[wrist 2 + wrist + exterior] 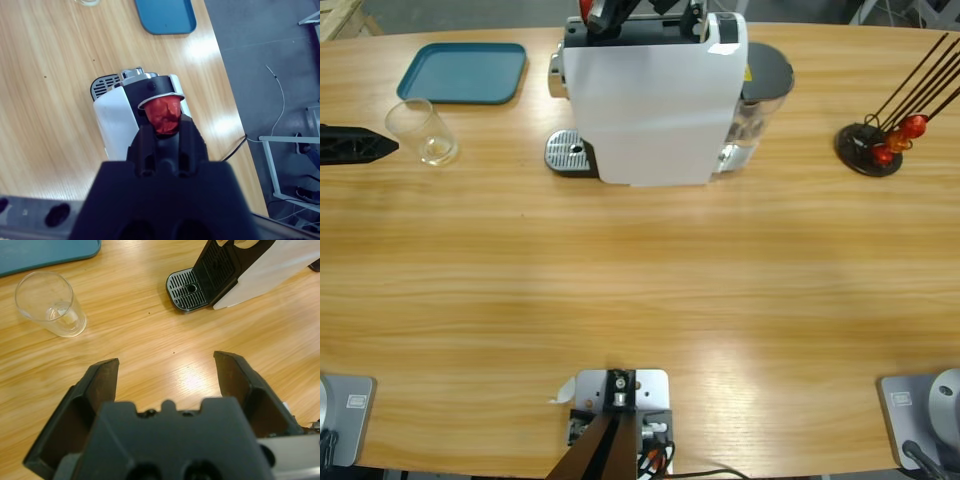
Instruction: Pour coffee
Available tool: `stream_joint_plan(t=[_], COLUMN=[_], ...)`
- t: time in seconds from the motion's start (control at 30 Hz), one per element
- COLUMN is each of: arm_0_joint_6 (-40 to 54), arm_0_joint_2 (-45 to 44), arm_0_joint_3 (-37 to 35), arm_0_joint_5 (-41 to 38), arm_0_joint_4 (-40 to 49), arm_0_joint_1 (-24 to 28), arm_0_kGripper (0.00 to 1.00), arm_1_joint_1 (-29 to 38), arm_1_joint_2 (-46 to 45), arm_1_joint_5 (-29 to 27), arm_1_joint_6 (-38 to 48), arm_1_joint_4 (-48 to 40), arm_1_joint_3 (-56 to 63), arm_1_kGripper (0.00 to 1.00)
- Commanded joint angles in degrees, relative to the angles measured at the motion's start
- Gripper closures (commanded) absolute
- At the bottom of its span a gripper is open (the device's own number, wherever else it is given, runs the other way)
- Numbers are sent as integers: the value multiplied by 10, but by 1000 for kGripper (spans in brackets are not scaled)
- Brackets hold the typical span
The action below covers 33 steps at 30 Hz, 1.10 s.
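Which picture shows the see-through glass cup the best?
The left wrist view: the clear, empty-looking glass cup shows whole and close, ahead of the open left gripper. The high view shows it small, beside the teal tray. The right wrist view catches only a sliver at its top edge.

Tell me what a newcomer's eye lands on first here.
The big white coffee machine at the table's far middle, with the right hand above it, shut on a red capsule. Then the empty glass beside the blue tray, with the open left hand near it.
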Motion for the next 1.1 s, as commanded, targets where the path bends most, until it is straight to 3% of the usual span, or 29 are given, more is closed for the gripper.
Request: stream_joint_plan(t=[0.03, 0.8, 0.83, 0.9, 0.93, 0.97, 1.03, 1.1], arm_0_joint_6=[-3, -5, -5, -5, -5, -5, -5, -5], arm_0_joint_2=[-13, -17, -17, -18, -18, -19, -19, -20], arm_0_joint_3=[20, 21, 21, 21, 21, 21, 22, 22], arm_0_joint_5=[-5, -5, -5, -5, -5, -5, -5, -5], arm_0_joint_4=[-4, -4, -4, -4, -4, -4, -4, -4], arm_0_joint_1=[-5, -5, -5, -5, -5, -5, -5, -5], arm_0_kGripper=[179, 179, 179, 179, 179, 179, 179, 179], arm_1_joint_1=[-5, -5, -5, -5, -5, -5, -5, -5], arm_1_joint_2=[32, 45, 45, 44, 45, 45, 45, 46], arm_1_joint_5=[11, 11, 11, 10, 9, 8, 4, -3], arm_1_joint_6=[7, 15, 16, 19, 20, 21, 24, 28], arm_1_joint_4=[-7, -11, -10, -10, -10, -10, -8, -5], arm_1_joint_3=[27, 21, 21, 21, 21, 21, 21, 21], arm_1_kGripper=[1000, 989, 875, 826, 599, 472, 257, 140])
